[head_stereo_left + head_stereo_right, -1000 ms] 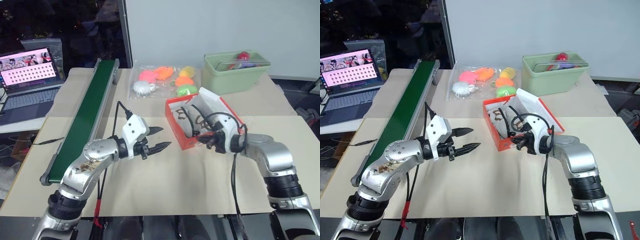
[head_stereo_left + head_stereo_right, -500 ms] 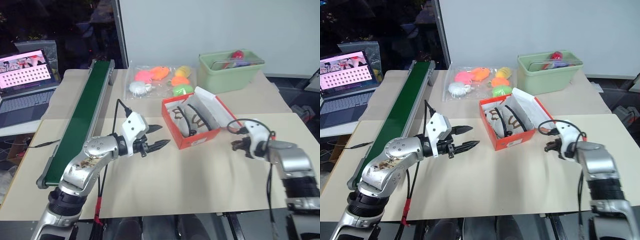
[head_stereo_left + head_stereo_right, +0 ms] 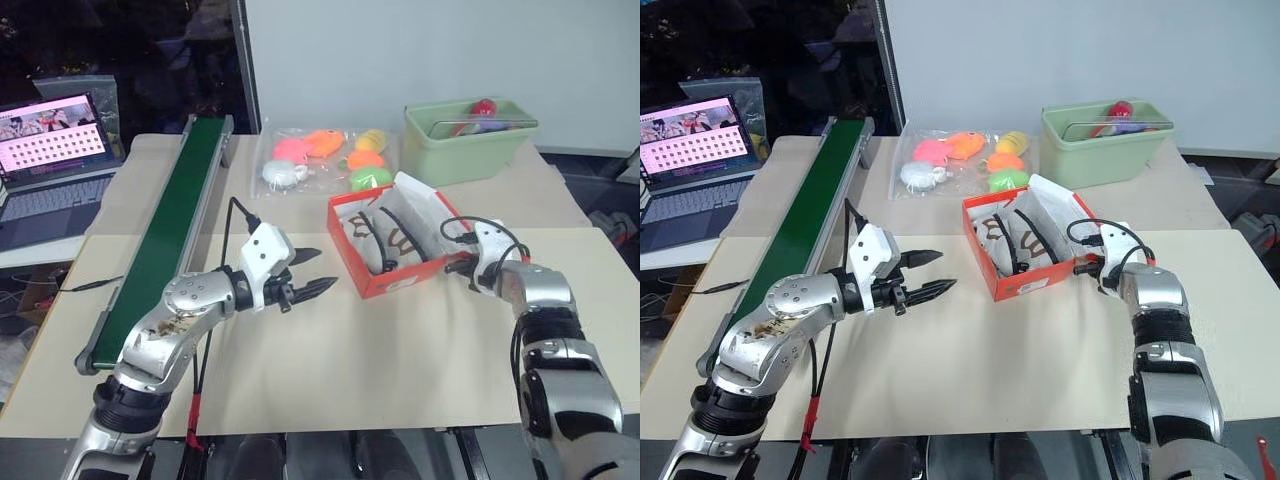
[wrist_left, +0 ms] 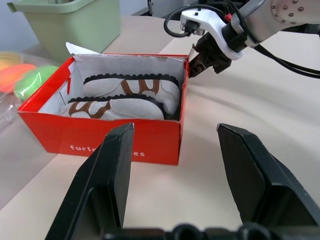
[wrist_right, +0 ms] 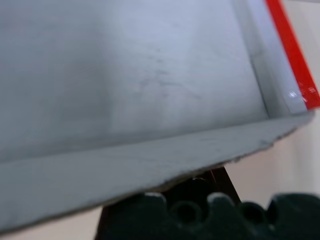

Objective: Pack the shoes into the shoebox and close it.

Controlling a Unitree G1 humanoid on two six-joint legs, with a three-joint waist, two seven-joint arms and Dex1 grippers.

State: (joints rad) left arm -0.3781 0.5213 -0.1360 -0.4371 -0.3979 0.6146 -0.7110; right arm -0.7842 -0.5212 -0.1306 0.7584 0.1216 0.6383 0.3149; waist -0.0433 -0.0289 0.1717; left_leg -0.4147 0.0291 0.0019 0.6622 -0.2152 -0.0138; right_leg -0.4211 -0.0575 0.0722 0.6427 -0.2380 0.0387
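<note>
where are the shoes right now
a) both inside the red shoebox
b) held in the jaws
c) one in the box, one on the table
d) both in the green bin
a: both shoes lie side by side inside the open shoebox.

Robotics lab, green conveyor belt (image 3: 168, 228) on test table (image 3: 330, 370), laptop (image 3: 55, 150) alongside, dark surroundings

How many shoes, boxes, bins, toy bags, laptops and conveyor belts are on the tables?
White sneakers with brown markings: 2
Red-orange cardboard shoebox: 1
Pale green plastic bin: 1
Clear bag of colourful toys: 1
Open laptop: 1
Green conveyor belt: 1
Total: 7
</note>
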